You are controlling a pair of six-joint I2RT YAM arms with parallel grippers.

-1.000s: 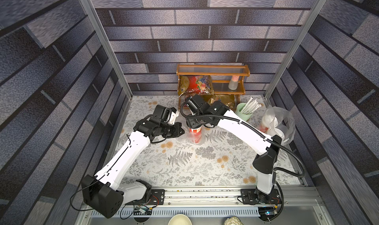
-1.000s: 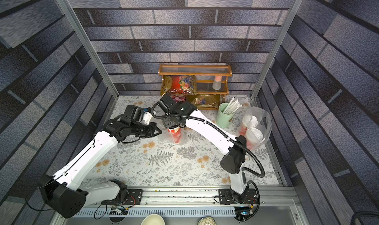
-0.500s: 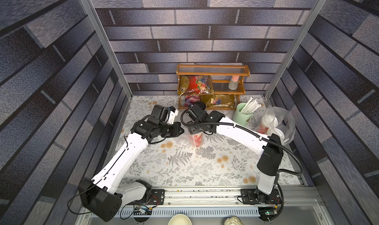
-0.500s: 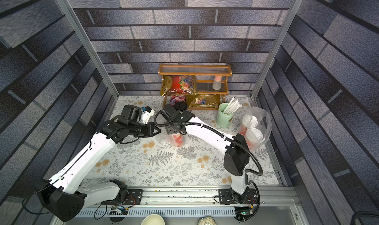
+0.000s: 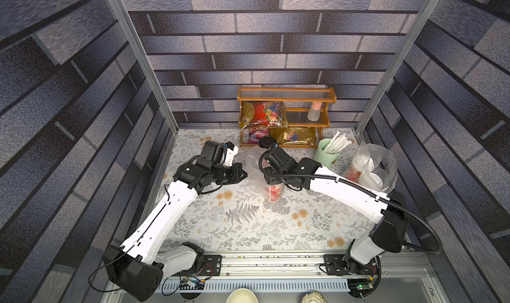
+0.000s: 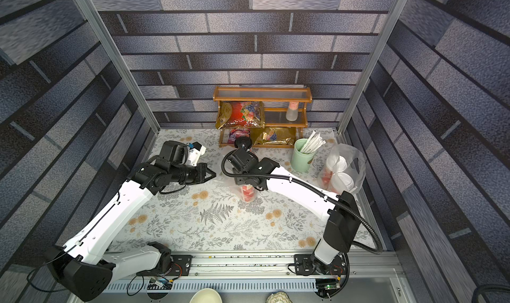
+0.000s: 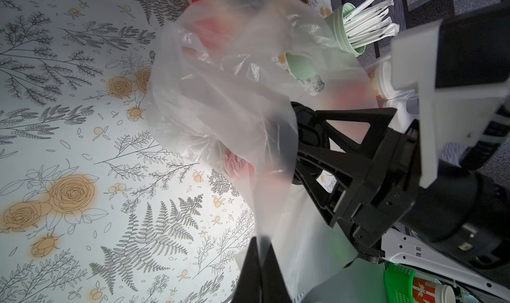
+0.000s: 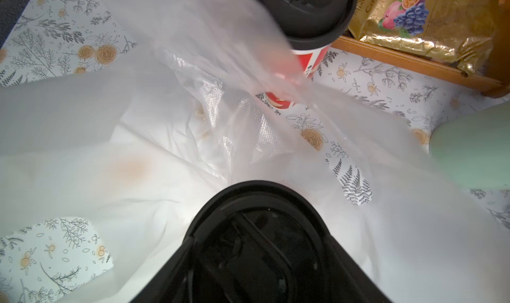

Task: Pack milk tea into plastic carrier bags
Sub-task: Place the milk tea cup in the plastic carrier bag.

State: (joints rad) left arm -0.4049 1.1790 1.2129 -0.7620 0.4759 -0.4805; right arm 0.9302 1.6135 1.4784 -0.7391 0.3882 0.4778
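Since a second ago my right arm has drawn back from the shelf (image 5: 287, 98) toward the middle of the desk (image 5: 248, 227), bringing its cup along, while my left arm has barely shifted. My right claw (image 7: 298, 144) is clamped on the top of one black-lidded cup (image 5: 273, 192), which sits at the desk's centre with the film of the open bag (image 5: 254, 163) rising round it. I cannot tell whether its base touches the desk. My left claw (image 5: 244, 174), at 9 o'clock of that cup, has its fingers pressed together on a fold of the same bag. I count four cups in both top views. One is the held one. A second black-lidded cup (image 5: 265, 142) stands upright at 12 o'clock, just in front of the shelf. Two white-lidded cups (image 5: 364, 161) sit side by side inside the filled bag (image 5: 386, 161) at 2 o'clock. That makes two bags. The shelf carries three snack packets (image 5: 263, 115) and one bottle (image 5: 314, 111). One green cup of straws (image 5: 325, 154) stands at 1 o'clock, between the shelf and the filled bag.
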